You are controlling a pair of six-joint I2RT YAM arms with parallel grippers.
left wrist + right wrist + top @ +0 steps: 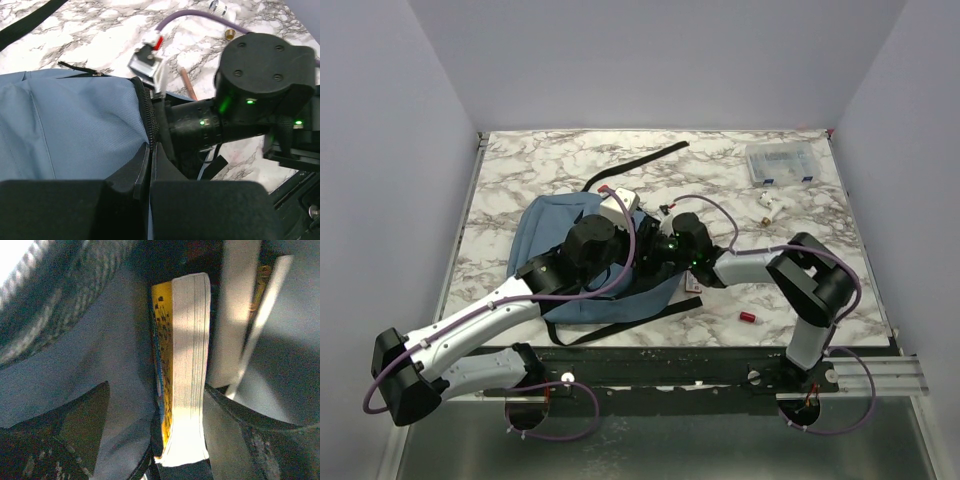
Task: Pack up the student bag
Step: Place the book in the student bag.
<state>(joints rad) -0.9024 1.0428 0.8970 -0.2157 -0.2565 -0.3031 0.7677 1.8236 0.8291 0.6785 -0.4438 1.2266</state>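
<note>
The slate-blue student bag (545, 235) lies left of the table's middle, and its fabric fills part of the left wrist view (70, 125). My left gripper (151, 150) is shut on the bag's zipper edge (147, 107) at the opening; in the top view it is over the bag (638, 232). My right arm (750, 265) reaches left, and its gripper body (200, 125) goes into the opening. Inside the bag, my right gripper (157, 390) is open. A yellow-covered book (190, 365) stands between the fingers, its pages against the right finger (235, 440) and apart from the left one.
A clear plastic box (780, 163) stands at the back right. A small white and brass item (768, 207) lies in front of it. A small red object (749, 317) lies near the front edge. A pinkish stick (187, 82) lies by the bag. Black straps (640, 160) trail behind the bag and along its front.
</note>
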